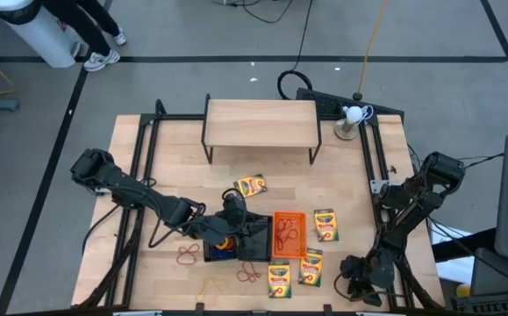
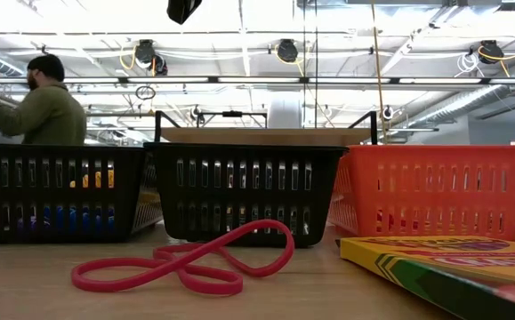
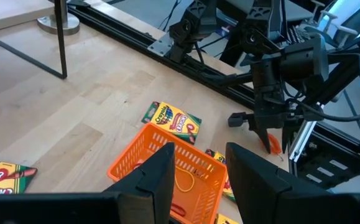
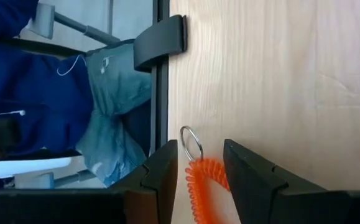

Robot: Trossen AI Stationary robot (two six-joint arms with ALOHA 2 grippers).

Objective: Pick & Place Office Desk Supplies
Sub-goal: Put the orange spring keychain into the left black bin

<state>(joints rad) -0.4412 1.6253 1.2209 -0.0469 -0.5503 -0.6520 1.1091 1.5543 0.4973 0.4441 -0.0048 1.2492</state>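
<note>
Two black mesh trays (image 1: 229,241) and an orange mesh tray (image 1: 289,233) stand side by side near the table's front edge. Yellow-and-green crayon boxes (image 1: 250,185) (image 1: 325,224) (image 1: 311,266) lie flat around them, and red rubber bands (image 1: 188,255) (image 1: 248,274) lie on the wood. My left gripper (image 1: 234,209) hovers open above the black trays, and its wrist view looks past it (image 3: 198,155) at the orange tray (image 3: 167,168). My right gripper (image 1: 356,283) is low at the near right corner, part open around an orange coiled cord (image 4: 203,180) with a metal ring. My right gripper has its two open fingers around the orange coiled cord, with the coil (image 4: 212,171) filling the gap. The metal ring end (image 4: 192,143) sticks out past the fingertips. The fingers slant down toward the table's near edge. Whether the cord touches the wood I cannot tell.
A light wooden shelf on black legs (image 1: 261,123) stands at the back, with a white ball on a stand (image 1: 353,116) to its right. Black rails (image 1: 376,158) run along both table sides. A person (image 2: 44,107) stands beyond the table, and another shows past the near edge (image 4: 111,99).
</note>
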